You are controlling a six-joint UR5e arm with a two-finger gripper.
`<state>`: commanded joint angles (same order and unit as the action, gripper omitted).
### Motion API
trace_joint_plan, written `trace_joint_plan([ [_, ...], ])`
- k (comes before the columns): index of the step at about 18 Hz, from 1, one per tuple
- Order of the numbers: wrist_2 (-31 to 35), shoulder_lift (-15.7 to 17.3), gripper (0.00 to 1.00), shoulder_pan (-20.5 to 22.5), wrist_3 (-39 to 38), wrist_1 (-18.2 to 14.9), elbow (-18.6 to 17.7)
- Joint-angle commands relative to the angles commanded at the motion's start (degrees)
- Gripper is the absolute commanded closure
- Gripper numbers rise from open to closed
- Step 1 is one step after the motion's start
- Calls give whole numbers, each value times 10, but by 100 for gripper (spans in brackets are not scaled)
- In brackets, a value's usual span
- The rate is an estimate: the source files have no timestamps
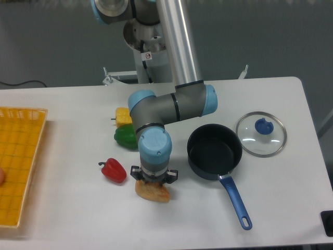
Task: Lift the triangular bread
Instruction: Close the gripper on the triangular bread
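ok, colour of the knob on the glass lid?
Blue knob on the glass lid, clearest in the fixed camera view.

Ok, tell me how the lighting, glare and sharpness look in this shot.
Fixed camera view: lighting is even and soft, with only faint shadows under the pot and the triangular bread; a bright streak of glare runs down the silver arm tube; the glass lid shows little reflection; focus is mildly soft overall; the gripper hides its own fingertips.
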<state>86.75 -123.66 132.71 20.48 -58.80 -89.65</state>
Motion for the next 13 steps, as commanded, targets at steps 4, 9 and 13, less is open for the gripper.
trace_joint_plan([
  [4, 0, 0, 72, -1, 0, 0, -1],
  [9, -1, 7, 73, 1, 1, -1, 4],
  [13, 0, 23, 73, 6, 22, -8, 13],
])
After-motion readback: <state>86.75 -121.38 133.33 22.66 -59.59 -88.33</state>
